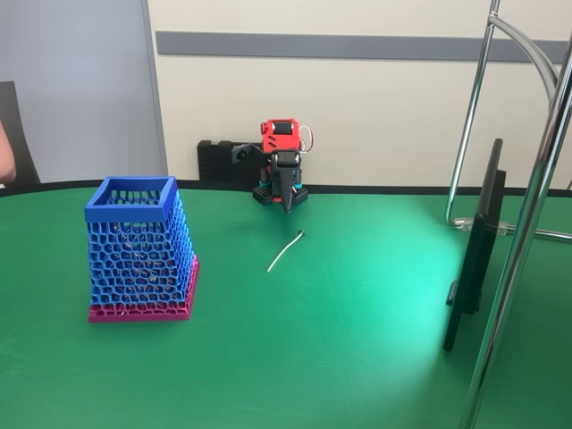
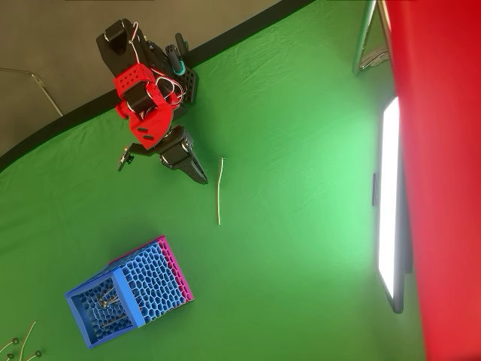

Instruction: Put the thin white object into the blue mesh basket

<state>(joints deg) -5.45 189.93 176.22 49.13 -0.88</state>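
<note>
The thin white object (image 1: 283, 251) (image 2: 219, 190) lies flat on the green table, a slim curved strip with a small dark tip. The blue mesh basket (image 1: 136, 248) (image 2: 128, 292) stands upright on its magenta base at the left of the fixed view, well apart from the strip. My gripper (image 1: 287, 206) (image 2: 201, 177) hangs folded at the arm's base, pointing down just behind the strip's dark end. Its dark jaws sit together with nothing between them.
A monitor (image 1: 476, 246) (image 2: 391, 203) on a metal stand (image 1: 474, 116) occupies the right side. Several thin white strips (image 2: 19, 342) lie beside the basket's far edge in the overhead view. Open green tabletop (image 1: 340, 340) lies between the strip and the basket.
</note>
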